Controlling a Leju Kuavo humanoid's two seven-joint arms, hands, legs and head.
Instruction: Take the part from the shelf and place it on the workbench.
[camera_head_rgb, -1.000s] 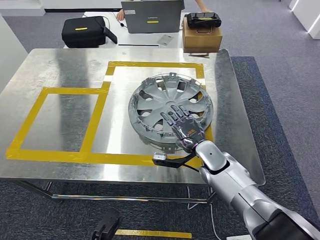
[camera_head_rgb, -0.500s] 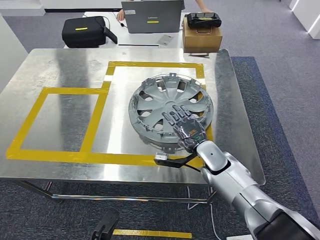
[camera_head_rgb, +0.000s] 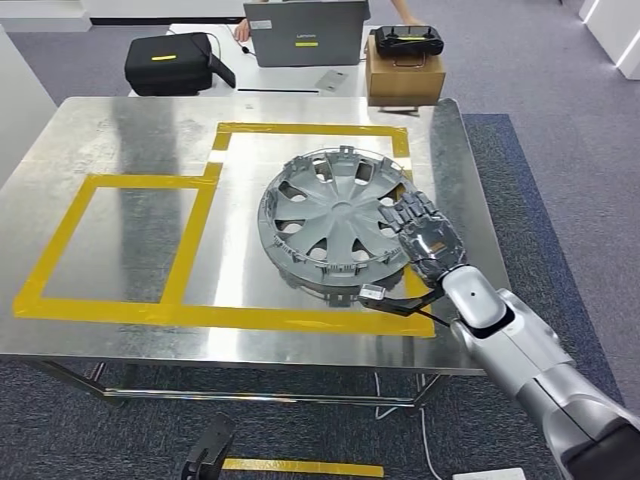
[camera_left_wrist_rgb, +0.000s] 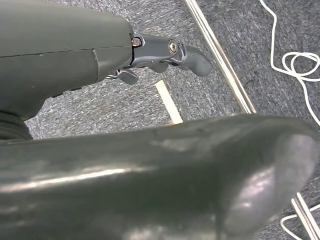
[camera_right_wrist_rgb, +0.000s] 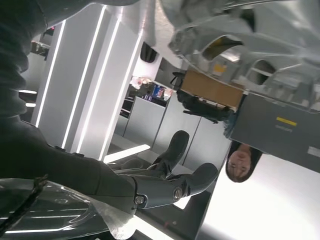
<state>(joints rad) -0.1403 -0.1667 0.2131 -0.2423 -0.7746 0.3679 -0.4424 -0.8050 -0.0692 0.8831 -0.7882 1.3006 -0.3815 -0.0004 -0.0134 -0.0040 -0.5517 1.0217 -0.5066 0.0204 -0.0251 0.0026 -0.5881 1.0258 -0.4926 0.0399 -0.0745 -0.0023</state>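
Note:
The part, a grey spoked hubcap (camera_head_rgb: 336, 218), lies flat on the metal workbench (camera_head_rgb: 136, 140), inside the right-hand outline of yellow tape (camera_head_rgb: 302, 129). My right hand (camera_head_rgb: 426, 237) hovers at the hubcap's right rim with its fingers spread flat and nothing held. The right wrist view shows those fingers (camera_right_wrist_rgb: 177, 185) apart and bare, with the hubcap (camera_right_wrist_rgb: 234, 30) beyond them. My left hand (camera_left_wrist_rgb: 166, 50) hangs down over the carpet, fingers partly bent and holding nothing.
A second yellow tape square (camera_head_rgb: 113, 240) marks the bench's left half. Behind the bench stand a black bag (camera_head_rgb: 167, 62), a laptop (camera_head_rgb: 306, 32) and a cardboard box (camera_head_rgb: 404, 75) with a black controller (camera_head_rgb: 407, 40) on it. A person's hand (camera_head_rgb: 241, 30) rests beside the laptop.
My right hand has moved to the right, from over the hubcap's middle to its right rim. The hubcap has stayed where it lies.

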